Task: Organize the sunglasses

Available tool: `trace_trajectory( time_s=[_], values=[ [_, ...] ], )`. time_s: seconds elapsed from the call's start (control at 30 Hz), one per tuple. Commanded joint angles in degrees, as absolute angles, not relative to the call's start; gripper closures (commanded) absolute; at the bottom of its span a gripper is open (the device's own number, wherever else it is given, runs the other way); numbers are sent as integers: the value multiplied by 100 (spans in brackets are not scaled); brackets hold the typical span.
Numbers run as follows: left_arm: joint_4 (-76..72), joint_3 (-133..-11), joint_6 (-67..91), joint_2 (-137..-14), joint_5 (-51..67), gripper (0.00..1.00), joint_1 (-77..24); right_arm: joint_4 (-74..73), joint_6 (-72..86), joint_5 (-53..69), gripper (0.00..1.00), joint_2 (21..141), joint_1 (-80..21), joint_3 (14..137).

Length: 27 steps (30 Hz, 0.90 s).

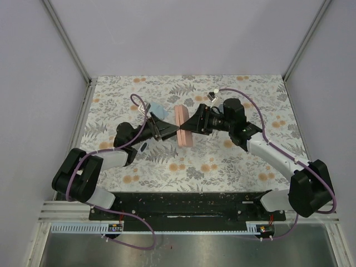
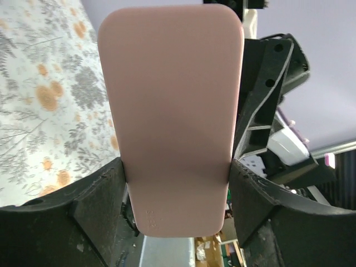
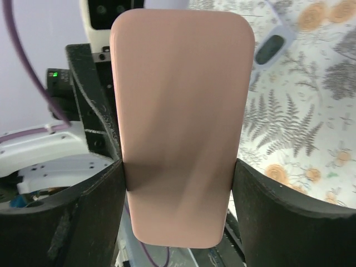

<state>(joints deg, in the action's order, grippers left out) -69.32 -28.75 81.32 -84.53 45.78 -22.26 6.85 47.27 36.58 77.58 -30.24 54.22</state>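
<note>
Above the middle of the flower-and-fern patterned surface point(image 1: 239, 161), a smooth pink oblong case point(image 1: 183, 127) with rounded corners, caught from two sides at once. From the left, the left hand point(image 2: 175, 178) clamped on it: black fingers point(image 2: 100, 194) pressed against both long edges near one rounded end, the broad pink face filling the left wrist view. From the right, the right hand point(image 3: 178, 172) gripping the same case in the same way, its fingers tight on the two long edges. Neither hand wide nor empty, each spread just to the width of the case. In the top view, the pink oblong case seen almost edge-on, running from far to near with the near end turned a little to the right, the two black hands meeting at it nose to nose. Not resting on the surface but lifted well above it. Beyond the case in the right wrist view, lying on the surface and apart from both hands, the sunglasses with whitish frame and dark lens point(image 3: 272, 47), only one lens and part of the frame showing. Behind the left hand in the top view, a corner of a light blue cloth point(image 1: 158, 107), partly hidden by it. Just beside the left forearm, a small dark oval thing point(image 1: 143, 147), too small to name.
</note>
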Motion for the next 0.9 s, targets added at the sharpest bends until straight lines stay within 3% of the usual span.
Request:
trace_trajectory(
  time_s=[0.0,0.17,0.33,0.4,0.47,0.5,0.67,0.77,0.87],
  values=[
    [-5888,-3049,6490,-8096,4176,66,-2513,-333,4052,2392,66,7866,-3076,5441],
    [-2773,-3655,4740,-7743,2912,65,-2970,-641,3789,1663,66,8015,-3172,5361],
    [-2119,-3805,4421,-7839,2356,65,-3155,-650,3744,1354,56,8068,-3234,5256],
    [-2048,-3814,4403,-7910,2329,66,-3164,-668,3770,1310,37,8034,-3234,5221],
    [-2056,-3806,4403,-7928,2347,66,-3164,-659,3779,1283,9,7911,-3226,5203],
    [-2083,-3814,4412,-7928,2381,66,-3155,-677,3779,1257,1,7841,-3226,5168],
    [-2539,-3806,4675,-7884,2995,66,-2848,-712,3770,1484,0,7375,-2823,4835],
    [-3092,-3710,4965,-7840,3514,66,-2646,-327,3867,2273,1,7076,-2322,4405],
    [-3953,-3586,5544,-7796,3980,66,-2479,578,4208,3293,8,6926,-1996,3948]
  ],
)
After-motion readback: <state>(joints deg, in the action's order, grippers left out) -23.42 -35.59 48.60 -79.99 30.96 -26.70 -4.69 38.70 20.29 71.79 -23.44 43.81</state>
